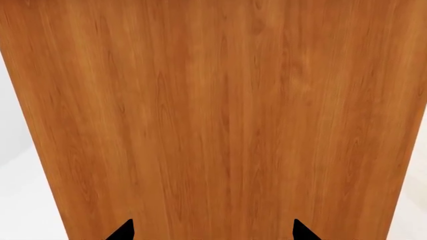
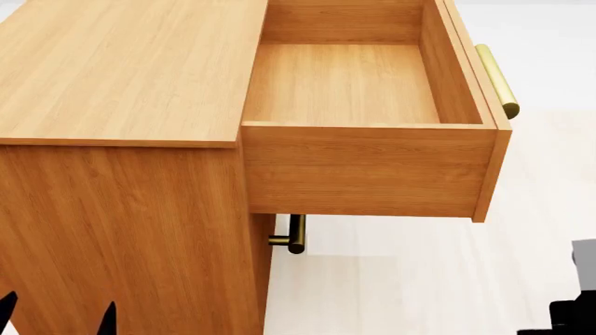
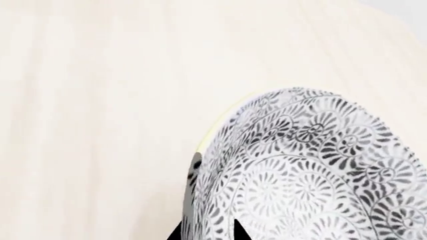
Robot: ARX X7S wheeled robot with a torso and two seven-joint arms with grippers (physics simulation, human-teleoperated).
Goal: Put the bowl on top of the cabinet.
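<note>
The bowl [image 3: 313, 170], white with a dense dark leaf pattern, fills the right wrist view, tilted over pale floor. My right gripper [image 3: 208, 232] is shut on the bowl's rim, one dark fingertip on each side of the wall. The bowl does not show in the head view. The cabinet [image 2: 121, 70] is orange-brown wood with a flat bare top. Its side panel [image 1: 220, 115] fills the left wrist view. My left gripper [image 1: 213, 231] stands open and holds nothing, facing that panel low before its middle.
The cabinet's top drawer [image 2: 363, 174] is pulled far out and holds nothing; its brass bar handle [image 2: 496, 80] sticks out at the right. A lower brass handle [image 2: 290, 237] shows under it. Pale floor [image 2: 400, 279] lies right of the cabinet. Part of my right arm [image 2: 570, 315] shows low right.
</note>
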